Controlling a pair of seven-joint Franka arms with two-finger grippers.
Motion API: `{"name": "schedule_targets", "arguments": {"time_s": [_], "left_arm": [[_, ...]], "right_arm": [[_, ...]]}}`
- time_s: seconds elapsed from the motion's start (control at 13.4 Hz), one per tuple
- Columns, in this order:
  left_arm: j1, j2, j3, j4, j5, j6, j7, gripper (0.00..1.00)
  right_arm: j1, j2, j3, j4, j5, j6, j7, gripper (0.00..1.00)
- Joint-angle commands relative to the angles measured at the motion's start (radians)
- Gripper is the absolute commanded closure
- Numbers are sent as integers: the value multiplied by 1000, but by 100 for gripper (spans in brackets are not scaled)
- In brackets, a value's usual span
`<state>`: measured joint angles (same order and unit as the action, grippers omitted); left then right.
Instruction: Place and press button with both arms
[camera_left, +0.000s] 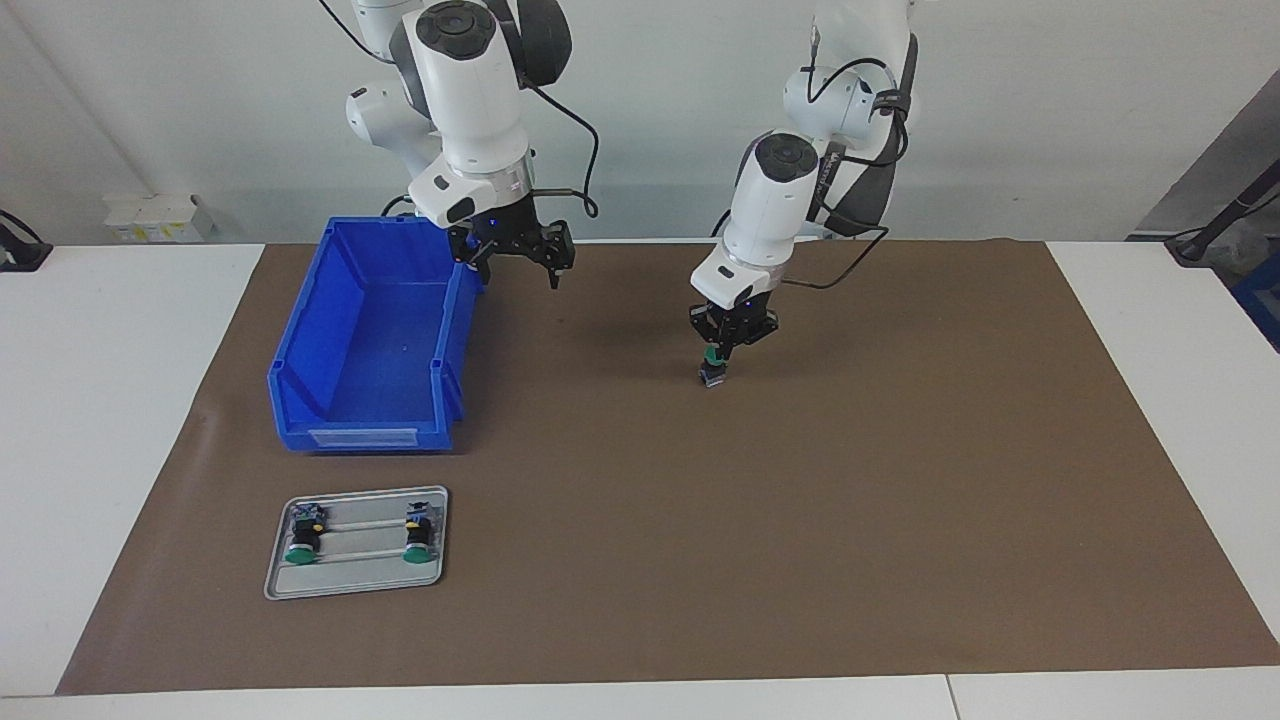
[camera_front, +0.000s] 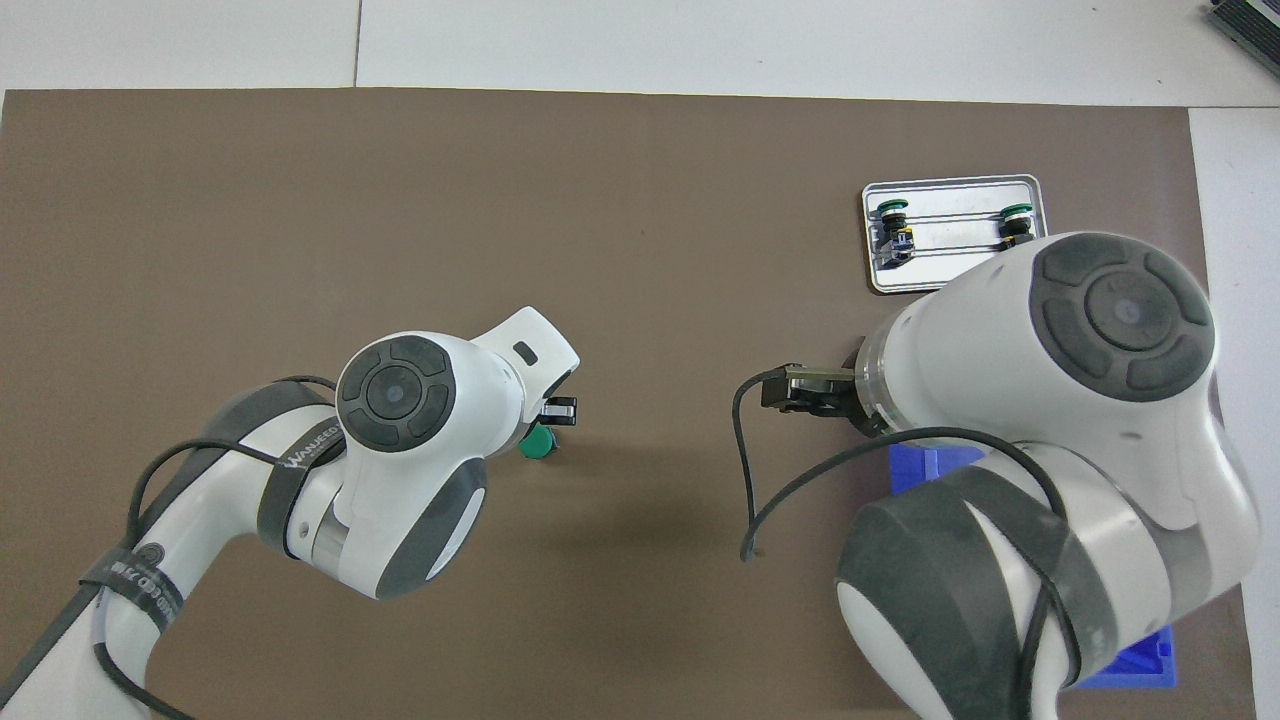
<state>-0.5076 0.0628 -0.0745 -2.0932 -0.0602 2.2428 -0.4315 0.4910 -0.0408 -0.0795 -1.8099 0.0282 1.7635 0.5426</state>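
A button (camera_left: 712, 368) with a green cap and a grey base is held tilted over the middle of the brown mat, toward the robots' edge. My left gripper (camera_left: 722, 350) reaches down from above and is shut on it just under the cap. I cannot tell whether the base touches the mat. In the overhead view only the button's green cap (camera_front: 538, 443) peeks out from under the left arm. My right gripper (camera_left: 517, 268) hangs open and holds nothing, above the mat beside the blue bin's rim.
A blue bin (camera_left: 370, 340) sits on the mat toward the right arm's end. Farther from the robots lies a grey metal tray (camera_left: 357, 575) holding two more green-capped buttons (camera_left: 303, 535) (camera_left: 418, 535). The brown mat (camera_left: 800, 520) covers most of the table.
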Motion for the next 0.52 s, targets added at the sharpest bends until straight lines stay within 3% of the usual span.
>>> {"name": "schedule_targets", "arguments": {"time_s": [0.0,0.45], "left_arm": [[-20,-24,13,-39,23,23,-21,98],[-32,-34,13,-87,23,29,-23,100]], "right_arm": [[-8,-24,3,-25,16,-4,-23,0],[-8,-27,3,-29,16,-4,-21,0]]}}
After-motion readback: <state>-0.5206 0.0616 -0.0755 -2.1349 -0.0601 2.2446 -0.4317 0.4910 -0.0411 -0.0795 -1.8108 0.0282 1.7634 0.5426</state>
